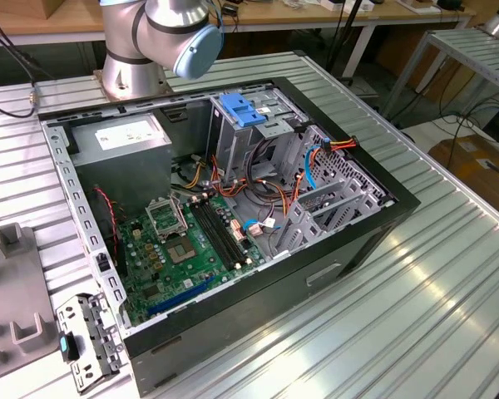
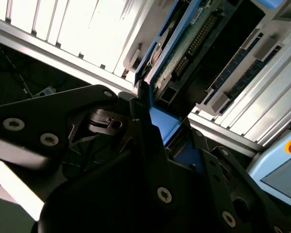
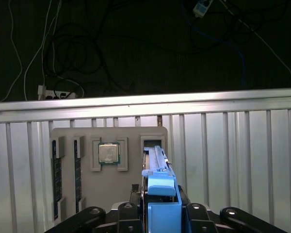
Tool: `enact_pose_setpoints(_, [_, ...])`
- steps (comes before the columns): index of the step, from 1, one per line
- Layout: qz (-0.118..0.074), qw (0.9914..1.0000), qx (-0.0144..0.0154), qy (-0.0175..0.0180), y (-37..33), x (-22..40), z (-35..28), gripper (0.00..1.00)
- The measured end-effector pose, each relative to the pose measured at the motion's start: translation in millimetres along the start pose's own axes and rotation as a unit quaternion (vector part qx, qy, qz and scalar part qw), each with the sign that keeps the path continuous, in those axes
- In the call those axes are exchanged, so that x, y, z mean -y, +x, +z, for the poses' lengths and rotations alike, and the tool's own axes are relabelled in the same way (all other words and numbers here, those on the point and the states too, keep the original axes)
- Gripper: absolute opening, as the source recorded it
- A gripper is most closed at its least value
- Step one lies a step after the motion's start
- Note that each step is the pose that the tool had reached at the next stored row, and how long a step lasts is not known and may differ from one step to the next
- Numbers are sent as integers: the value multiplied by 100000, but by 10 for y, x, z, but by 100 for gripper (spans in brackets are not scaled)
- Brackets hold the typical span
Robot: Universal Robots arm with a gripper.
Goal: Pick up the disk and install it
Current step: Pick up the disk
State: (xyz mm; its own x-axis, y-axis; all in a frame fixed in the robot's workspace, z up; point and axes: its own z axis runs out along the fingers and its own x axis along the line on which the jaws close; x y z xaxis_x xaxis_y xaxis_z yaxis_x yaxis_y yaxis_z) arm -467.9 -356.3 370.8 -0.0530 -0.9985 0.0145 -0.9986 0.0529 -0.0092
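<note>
The disk (image 3: 156, 162) hangs in my gripper, clear above a grey holder tray (image 3: 82, 194), seen edge-on with its blue rails along the top. My gripper (image 3: 161, 206) is shut on its blue rail, one black finger on each side. In the second wrist view the disk (image 2: 184, 48) shows its green circuit-board side and blue frame, and the gripper (image 2: 155, 131) clamps the blue edge.
The open computer case (image 1: 349, 249) lies on the ribbed metal table, with a motherboard (image 1: 191, 241), a grey power supply box (image 1: 121, 137) and a blue latch plate (image 1: 241, 108) on the drive cage. The holder tray carries a processor (image 3: 108, 153) and memory sticks (image 3: 56, 179).
</note>
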Motion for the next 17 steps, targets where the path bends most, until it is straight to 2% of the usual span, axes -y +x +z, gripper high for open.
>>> enact_pose_setpoints(17, [1,100000,3,7,1,1,-92,37])
